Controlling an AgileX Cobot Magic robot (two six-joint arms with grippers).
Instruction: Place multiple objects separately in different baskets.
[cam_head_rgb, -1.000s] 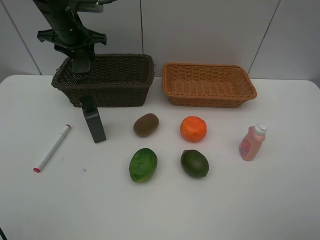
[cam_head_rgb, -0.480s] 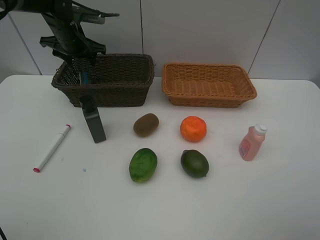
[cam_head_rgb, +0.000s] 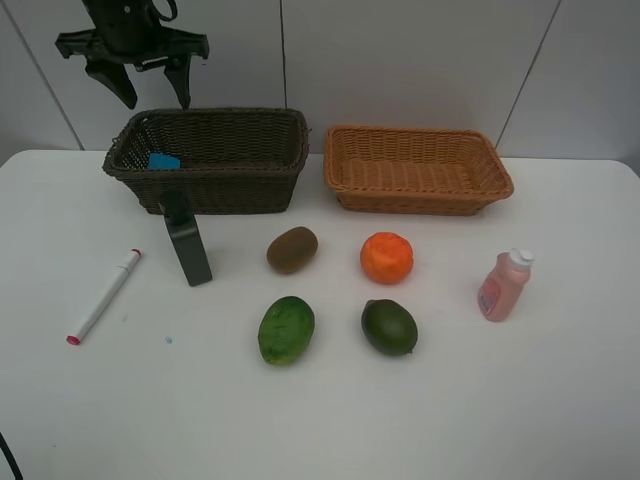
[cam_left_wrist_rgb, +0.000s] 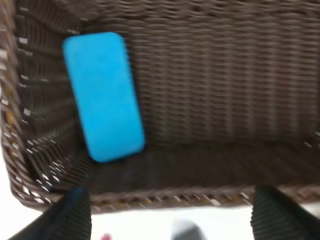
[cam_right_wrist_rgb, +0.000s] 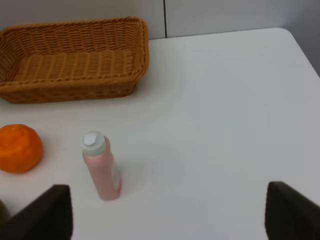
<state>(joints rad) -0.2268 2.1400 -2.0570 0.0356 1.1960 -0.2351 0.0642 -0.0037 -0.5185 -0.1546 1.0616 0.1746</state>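
Observation:
My left gripper (cam_head_rgb: 152, 88) hangs open above the left end of the dark brown basket (cam_head_rgb: 230, 185). A blue-faced eraser block (cam_head_rgb: 163, 161) lies free in that basket's corner (cam_left_wrist_rgb: 104, 95), below the open left gripper (cam_left_wrist_rgb: 172, 220). On the table stand the dark green bottle (cam_head_rgb: 187, 240) and pink bottle (cam_head_rgb: 503, 284). The marker (cam_head_rgb: 103, 296), kiwi (cam_head_rgb: 292, 249), orange (cam_head_rgb: 386, 257) and two green fruits (cam_head_rgb: 286, 329) (cam_head_rgb: 389, 326) lie there too. The tan basket (cam_head_rgb: 420, 202) holds nothing. My right gripper (cam_right_wrist_rgb: 170, 215) is open above the table near the pink bottle (cam_right_wrist_rgb: 102, 170).
The white table (cam_head_rgb: 560, 400) ends against a pale panelled wall behind both baskets. The right wrist view also shows the orange (cam_right_wrist_rgb: 19, 148) and the tan basket (cam_right_wrist_rgb: 70, 85).
My left gripper opened inside the dark basket, let go of the blue-faced block, and rose clear above the basket's rim. Nothing else has moved.

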